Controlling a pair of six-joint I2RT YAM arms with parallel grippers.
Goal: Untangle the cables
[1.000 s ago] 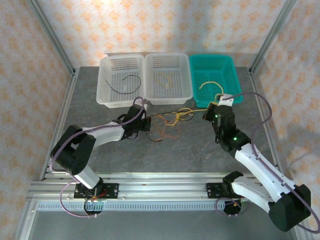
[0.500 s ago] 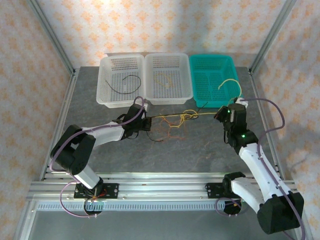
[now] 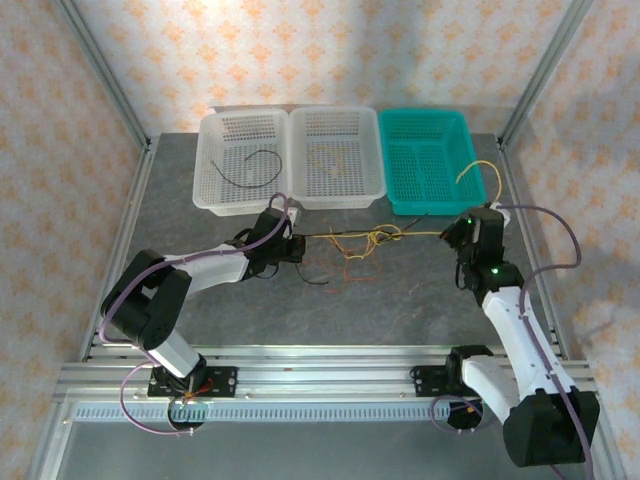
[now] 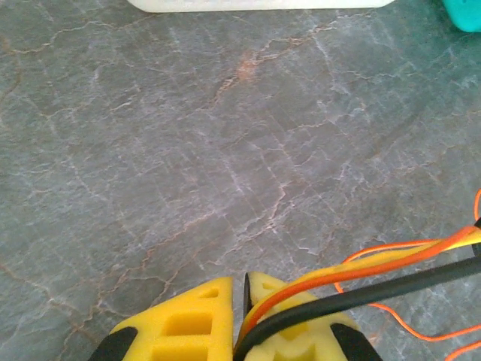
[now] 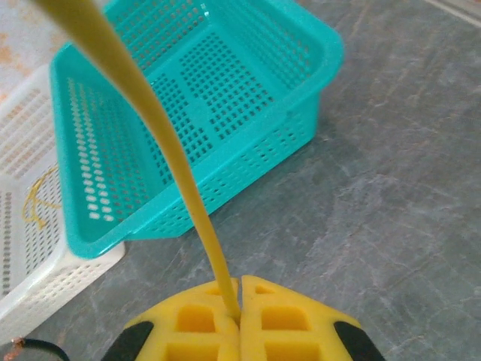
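Top external: the table (image 3: pixel 400 300) bears a knot of cables (image 3: pixel 378 238) strung between both grippers; sorting is part done, I judge.
White baskets (image 3: pixel 205 160) hold one black cable (image 3: pixel 250 165) and one yellow cable (image 3: pixel 330 158). Left gripper (image 3: pixel 293 247) pinches black, orange and yellow strands; right gripper (image 3: pixel 455 230) pinches a yellow strand (image 5: pixel 180 180). Versus a second ago: right gripper and knot sit further right.

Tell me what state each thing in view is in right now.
left gripper: shut on wires from the tangle
right gripper: shut on the yellow cable
tangle: knotted, pulled taut between the grippers
left white basket: holds a black cable
middle white basket: holds a yellow wire
teal basket: upright
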